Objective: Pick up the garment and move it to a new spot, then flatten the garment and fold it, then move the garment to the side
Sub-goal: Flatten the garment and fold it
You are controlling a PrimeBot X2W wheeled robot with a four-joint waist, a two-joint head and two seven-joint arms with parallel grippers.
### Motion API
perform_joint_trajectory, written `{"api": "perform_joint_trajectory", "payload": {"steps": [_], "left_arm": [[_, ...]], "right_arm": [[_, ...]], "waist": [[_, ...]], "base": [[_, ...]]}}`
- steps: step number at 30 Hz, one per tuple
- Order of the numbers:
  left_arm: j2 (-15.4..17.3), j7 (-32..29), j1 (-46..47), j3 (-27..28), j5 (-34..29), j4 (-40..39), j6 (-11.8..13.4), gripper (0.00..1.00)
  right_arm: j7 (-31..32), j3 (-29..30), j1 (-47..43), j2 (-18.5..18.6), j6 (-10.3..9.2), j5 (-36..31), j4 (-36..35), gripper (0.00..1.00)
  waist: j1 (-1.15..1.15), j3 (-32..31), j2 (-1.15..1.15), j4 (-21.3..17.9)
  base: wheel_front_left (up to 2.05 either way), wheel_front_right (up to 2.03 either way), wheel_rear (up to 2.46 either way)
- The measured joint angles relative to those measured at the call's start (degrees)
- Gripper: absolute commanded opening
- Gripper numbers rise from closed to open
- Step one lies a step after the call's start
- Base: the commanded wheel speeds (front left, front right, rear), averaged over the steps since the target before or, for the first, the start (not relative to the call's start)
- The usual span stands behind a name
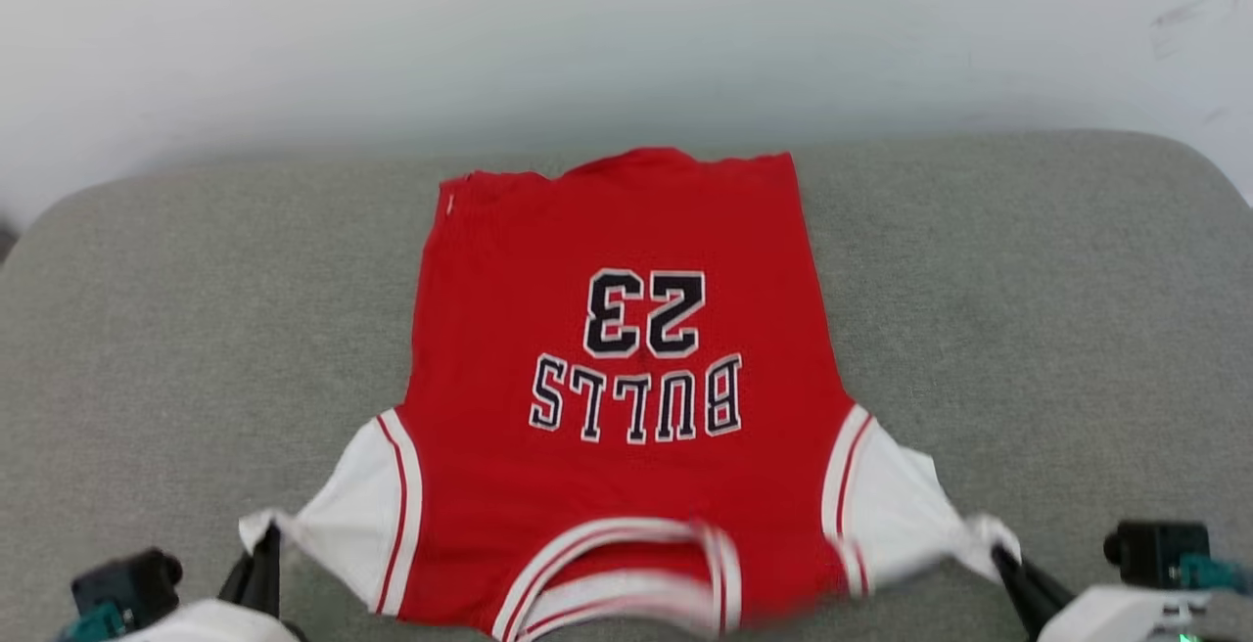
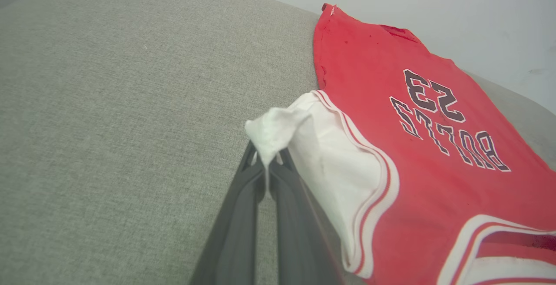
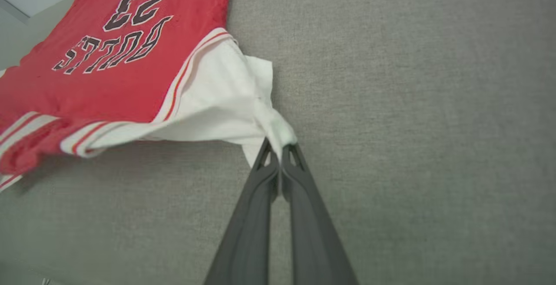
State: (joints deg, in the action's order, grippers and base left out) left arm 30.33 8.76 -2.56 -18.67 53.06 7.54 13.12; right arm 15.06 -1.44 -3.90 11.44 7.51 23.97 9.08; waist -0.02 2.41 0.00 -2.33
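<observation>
Head view: the red jersey lies spread across the grey upholstered surface in front of my rig. Its hem points toward the pale wall and its neckline toward the robot, so the black "23" and the word "BULLS" read upside down from where I watch. At lower left, my left gripper pinches the white fabric at one shoulder corner. At lower right, my right gripper pinches the matching corner on the other side, and both corners are pulled outward. Left wrist view: the two dark fingers are closed together, with a bunched white tip of the jersey caught between their ends and the striped armhole trim just beside them. Right wrist view: the fingers are likewise pressed shut on a white corner of the jersey. A shadow on the grey surface shows the near edge hanging clear of it, while the far part rests flat.
</observation>
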Motion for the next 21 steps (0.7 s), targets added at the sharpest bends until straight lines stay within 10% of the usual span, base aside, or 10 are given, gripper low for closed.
{"api": "perform_joint_trajectory", "payload": {"steps": [4, 5, 6, 7, 21], "left_arm": [[-0.33, 0.05, -4.58, -0.81, 0.05, -2.00, 1.78, 0.00], [-0.43, 0.05, -5.03, -1.31, -0.20, -2.35, 2.12, 0.00], [-0.32, 0.02, -5.39, -1.93, -1.29, -2.57, 2.68, 0.00], [-0.38, 0.01, -5.47, -2.43, -1.83, -3.01, 3.14, 0.00], [0.19, 0.62, -1.32, -3.19, -5.67, -12.21, 5.52, 0.00]], "right_arm": [[2.37, 2.55, -6.36, -2.11, 0.01, -1.02, -2.38, 0.00], [2.85, 2.88, -7.36, -2.33, 0.00, -1.35, -2.60, 0.22], [3.27, 2.91, -8.15, -2.53, 0.00, -1.63, -2.81, 0.73], [3.41, 2.90, -8.68, -2.78, 0.00, -1.63, -2.96, 1.00], [-0.37, 9.11, 13.62, -4.30, 0.00, -2.91, -1.59, 1.00]], "waist": [[0.00, -1.18, 0.00, 0.26], [0.00, -1.35, 0.00, 0.37], [0.00, -1.49, 0.00, 0.49], [0.00, -1.57, 0.00, 0.58], [0.02, 2.52, 0.00, 2.40]], "base": [[0.00, 0.00, 0.00], [0.00, 0.00, 0.00], [0.00, 0.00, 0.00], [0.00, 0.00, 0.00], [0.00, 0.00, 0.00]]}}
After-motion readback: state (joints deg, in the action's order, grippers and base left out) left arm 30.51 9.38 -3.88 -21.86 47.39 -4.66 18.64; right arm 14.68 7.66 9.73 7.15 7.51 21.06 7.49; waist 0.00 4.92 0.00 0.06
